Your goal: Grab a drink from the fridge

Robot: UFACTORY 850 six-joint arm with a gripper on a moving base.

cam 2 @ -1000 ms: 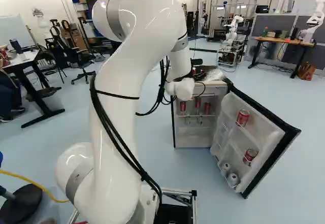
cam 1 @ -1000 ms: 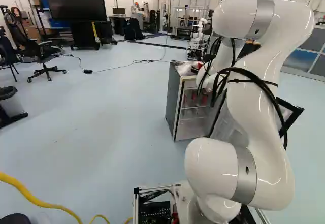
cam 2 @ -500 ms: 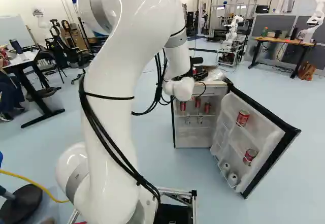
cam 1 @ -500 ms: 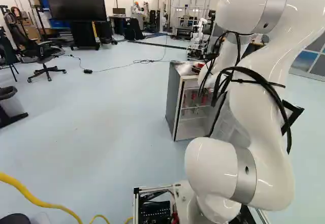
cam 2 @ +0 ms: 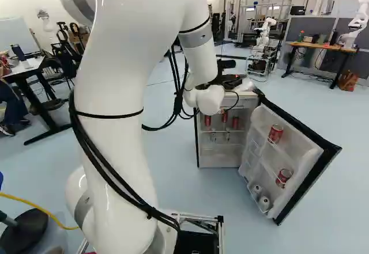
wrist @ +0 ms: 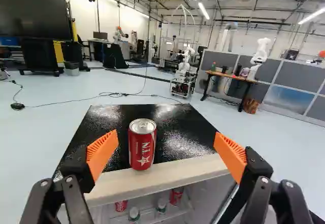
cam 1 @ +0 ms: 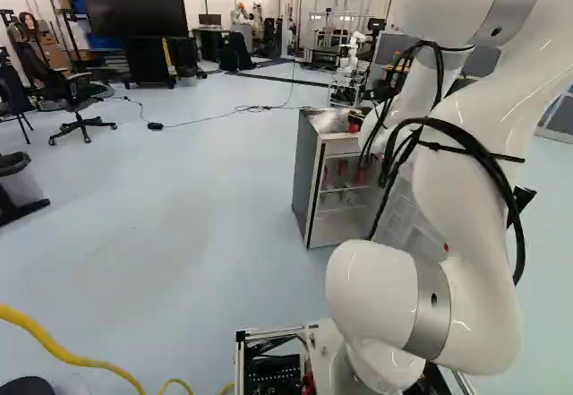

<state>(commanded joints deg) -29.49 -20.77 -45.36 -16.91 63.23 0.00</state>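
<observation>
The glossy black fridge top (wrist: 189,127) carries one upright red can (wrist: 142,145) at its pale edge; door shelves (cam 2: 269,156) hold more cans (cam 2: 275,133).

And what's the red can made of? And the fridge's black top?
The red can looks like painted metal, probably aluminium: its rim is bare, shiny silver. The black top could be painted metal or plastic, glossy with grainy glints.

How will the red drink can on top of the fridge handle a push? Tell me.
The red drink can stands upright, so a high push could tip it; near the front edge of the fridge, it might fall.
</observation>
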